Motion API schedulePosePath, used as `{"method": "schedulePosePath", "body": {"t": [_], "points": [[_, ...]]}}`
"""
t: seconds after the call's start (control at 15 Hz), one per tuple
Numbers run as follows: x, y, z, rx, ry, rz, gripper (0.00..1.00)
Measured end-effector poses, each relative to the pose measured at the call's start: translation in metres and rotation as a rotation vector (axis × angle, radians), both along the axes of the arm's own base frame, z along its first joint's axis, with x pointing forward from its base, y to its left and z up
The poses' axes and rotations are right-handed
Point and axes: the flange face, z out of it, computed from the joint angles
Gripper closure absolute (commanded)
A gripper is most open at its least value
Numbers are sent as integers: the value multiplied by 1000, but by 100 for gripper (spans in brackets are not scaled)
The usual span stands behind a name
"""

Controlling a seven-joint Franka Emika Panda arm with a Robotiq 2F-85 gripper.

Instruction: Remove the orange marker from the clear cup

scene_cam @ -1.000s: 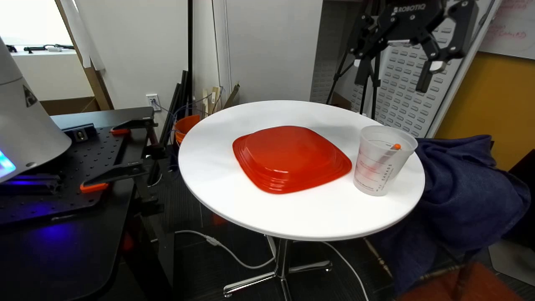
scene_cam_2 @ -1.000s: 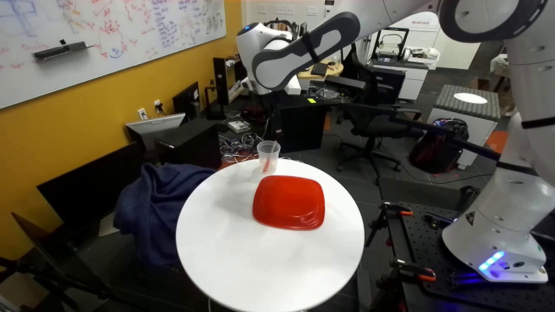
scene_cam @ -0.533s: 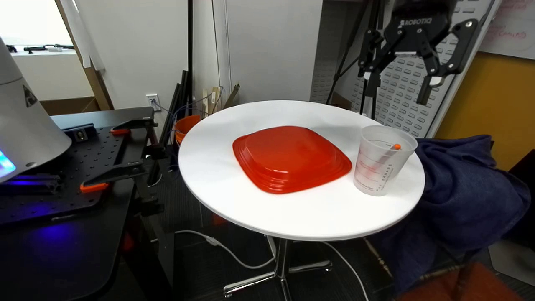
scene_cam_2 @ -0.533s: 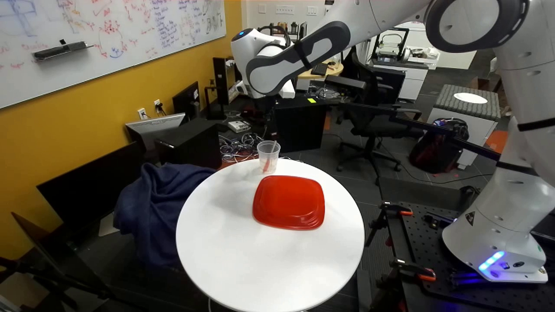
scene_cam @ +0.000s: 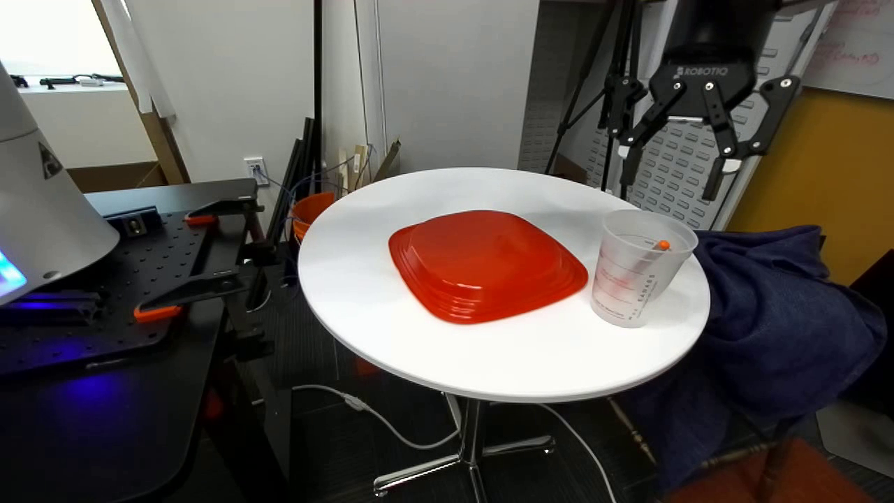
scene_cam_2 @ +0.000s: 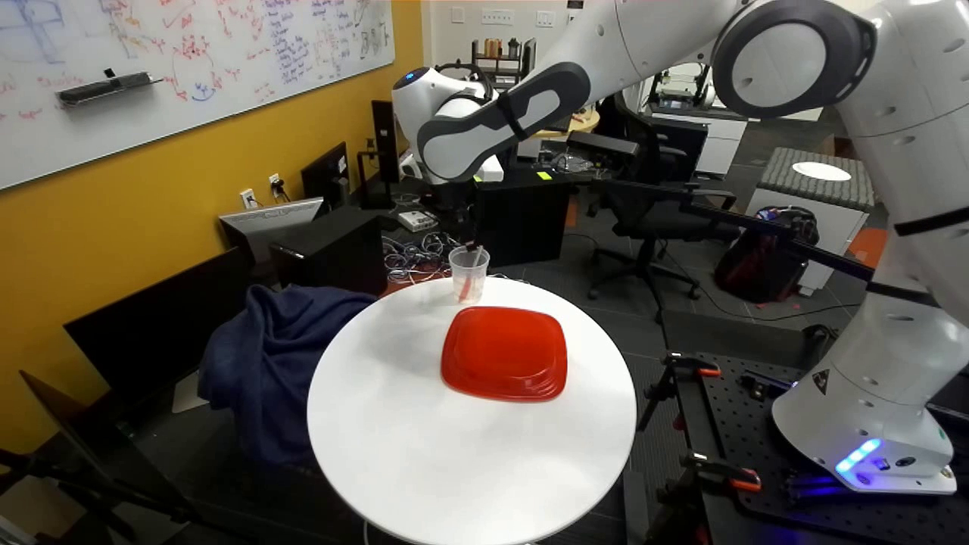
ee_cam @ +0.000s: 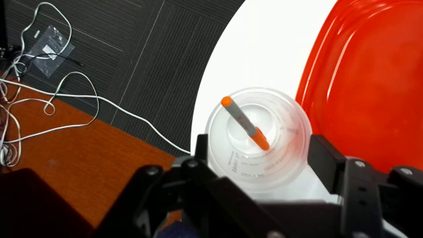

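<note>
The 2 fingers [ee_cam: 325, 162] stood well apart and held nothing, though I had drawn them slightly closer together over the last second. In that time the gripper [scene_cam: 670, 186] had also come down, and at the upper right of an exterior view its tips now showed just above the rim of the clear cup [scene_cam: 628, 290]. The orange marker [ee_cam: 243, 119] had not moved: it leaned inside the cup, near the middle of the wrist view, its raised end at the rim's upper left. To me this meant the approach was well along but the grip not begun. The raised end lay off the line between the fingers, so I judged I'd need to shift towards the upper left before going lower; otherwise a finger might catch the rim and tip the cup. The gripper hung nearly upright, fingers downward. In an exterior view the arm [scene_cam_2: 666, 34] reached from its base [scene_cam_2: 867, 424] at lower right across the top of the frame, then bent down at upper middle. The red plate [scene_cam: 489, 265] sat near the cup on the white table [scene_cam: 552, 363].
</note>
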Motion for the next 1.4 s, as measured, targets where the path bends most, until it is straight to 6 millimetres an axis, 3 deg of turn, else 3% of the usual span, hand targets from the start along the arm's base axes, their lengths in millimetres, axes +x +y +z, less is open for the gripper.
{"method": "schedulePosePath", "body": {"t": [0.27,0.53,1.4], "points": [[7,2,-16,11,13,34,29],[11,2,-26,12,18,41,46],[17,1,-40,20,57,48,47]]}}
